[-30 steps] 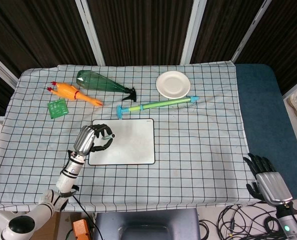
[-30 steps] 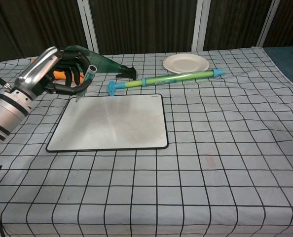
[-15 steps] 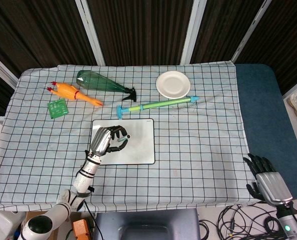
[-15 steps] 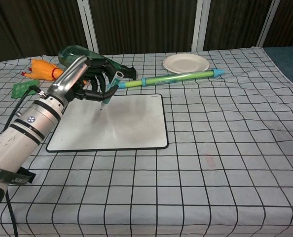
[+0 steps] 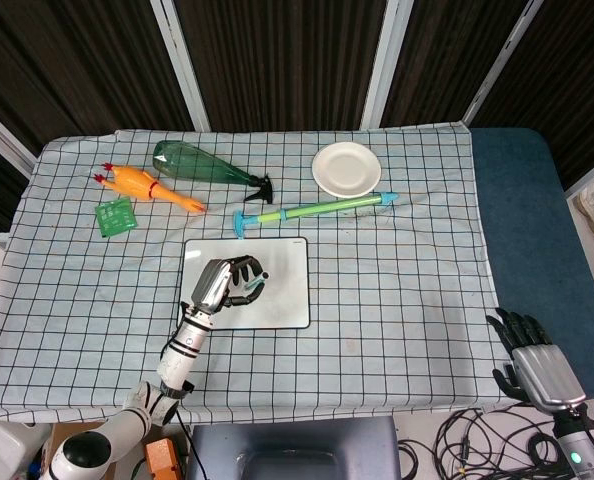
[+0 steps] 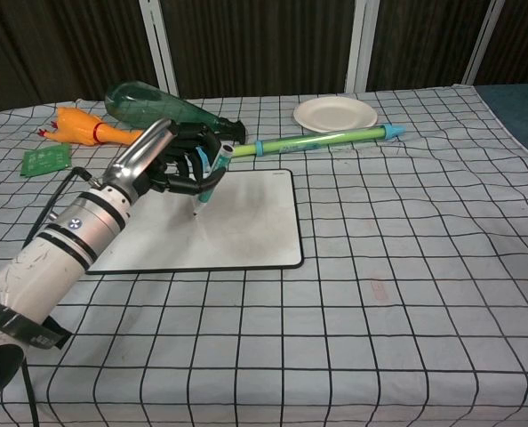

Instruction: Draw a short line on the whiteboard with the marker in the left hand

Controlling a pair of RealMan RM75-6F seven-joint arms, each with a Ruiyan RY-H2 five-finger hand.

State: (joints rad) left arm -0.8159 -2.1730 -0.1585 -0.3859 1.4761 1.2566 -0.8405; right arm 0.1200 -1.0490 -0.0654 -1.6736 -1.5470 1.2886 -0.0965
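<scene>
My left hand [image 5: 225,283] [image 6: 171,162] hovers over the middle of the white whiteboard [image 5: 282,300] [image 6: 246,231] and grips a teal marker [image 6: 210,177] [image 5: 249,290]. The marker slants with its tip pointing down at the board surface; whether the tip touches it I cannot tell. No drawn line shows on the board. My right hand [image 5: 530,357] is far off at the lower right beyond the table edge, fingers spread, holding nothing; the chest view does not show it.
Behind the board lie a green-and-blue stick toy [image 5: 317,209] [image 6: 317,140], a white plate [image 5: 346,168] [image 6: 335,113], a green bottle [image 5: 202,166] [image 6: 153,102], an orange rubber chicken [image 5: 147,187] [image 6: 82,129] and a small green card [image 5: 116,216] [image 6: 46,160]. The checkered cloth [image 5: 407,270] covers the table.
My left hand carried the marker from the board's upper-left corner rightward to above its middle, and lowered the tip toward the surface. The right hand stayed still.
</scene>
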